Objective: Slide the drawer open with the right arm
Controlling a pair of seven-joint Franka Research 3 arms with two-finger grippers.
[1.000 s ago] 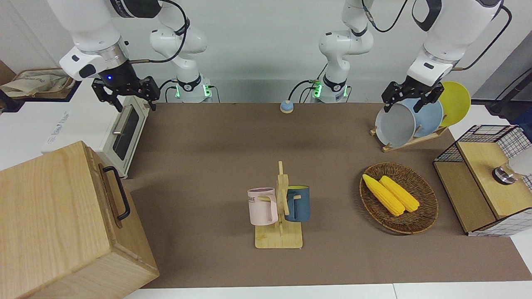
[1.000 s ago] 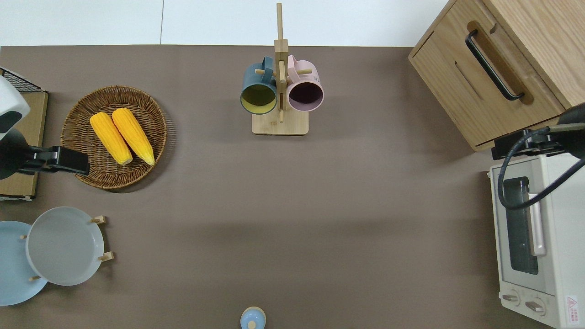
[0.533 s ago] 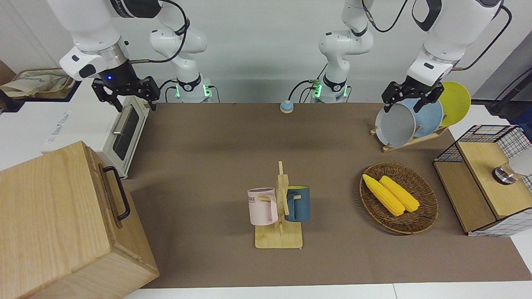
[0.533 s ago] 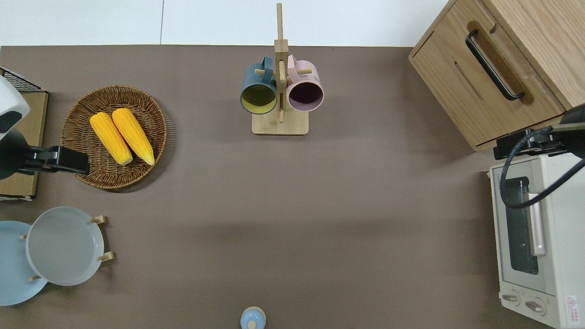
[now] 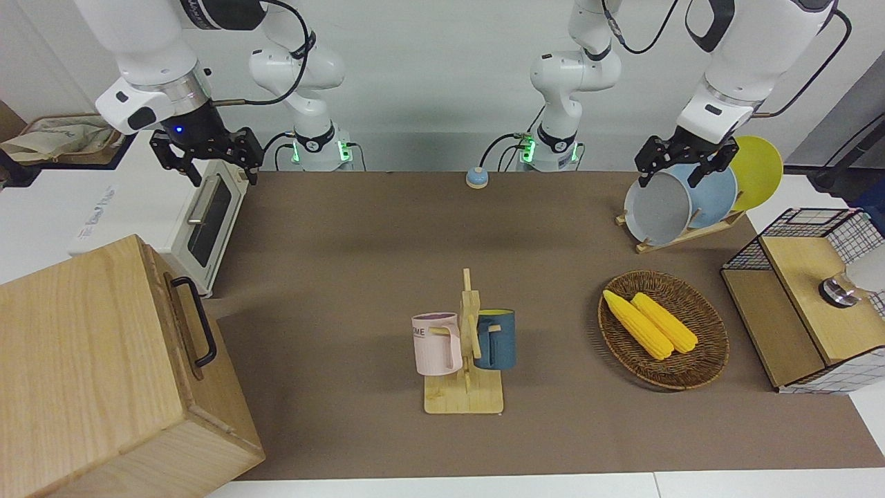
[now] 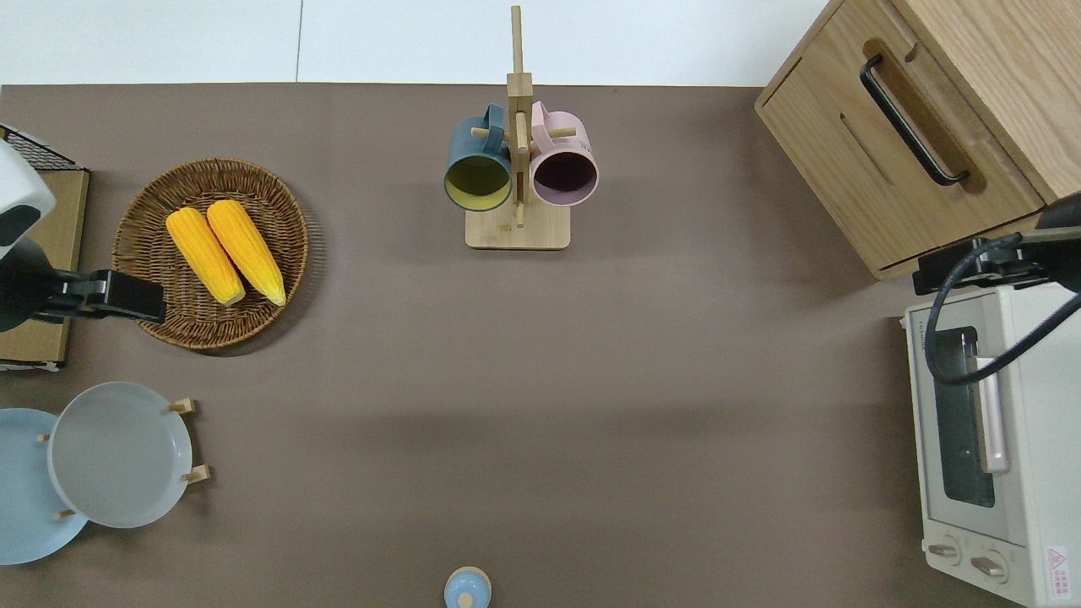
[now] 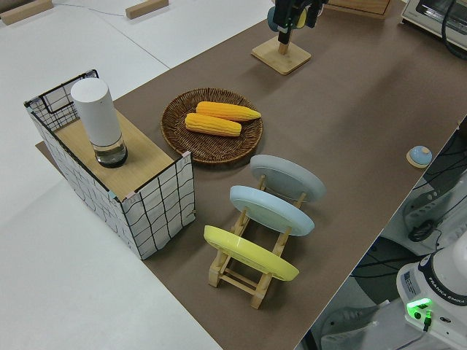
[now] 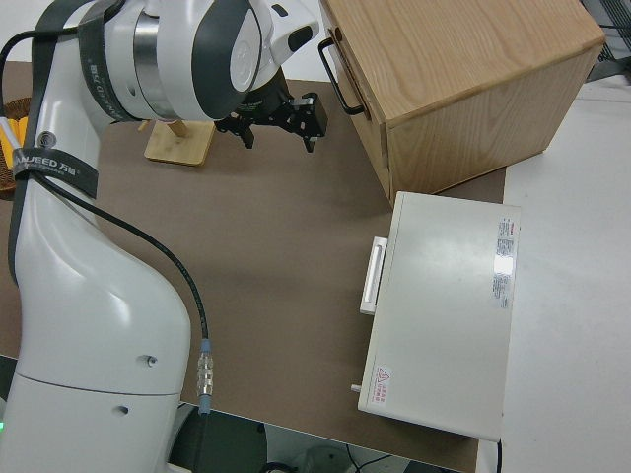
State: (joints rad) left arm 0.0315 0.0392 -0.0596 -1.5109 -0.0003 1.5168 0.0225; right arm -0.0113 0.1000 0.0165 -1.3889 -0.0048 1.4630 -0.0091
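The light-wood cabinet (image 6: 1005,59) stands at the right arm's end of the table, farther from the robots than the toaster oven. Its drawer (image 6: 916,169) sits flush and shut, with a black bar handle (image 6: 910,118) that also shows in the front view (image 5: 198,321) and the right side view (image 8: 337,77). My right gripper (image 5: 205,158) is open and empty in the air. In the overhead view it (image 6: 963,268) hangs over the gap between the cabinet's near corner and the oven. The left arm is parked, its gripper (image 5: 684,159) open.
A white toaster oven (image 6: 996,439) stands beside the cabinet, nearer to the robots. A mug rack (image 6: 517,169) with two mugs is mid-table. A basket of corn (image 6: 211,253), a plate rack (image 6: 118,456) and a wire-mesh shelf (image 5: 809,297) stand at the left arm's end.
Nothing has moved.
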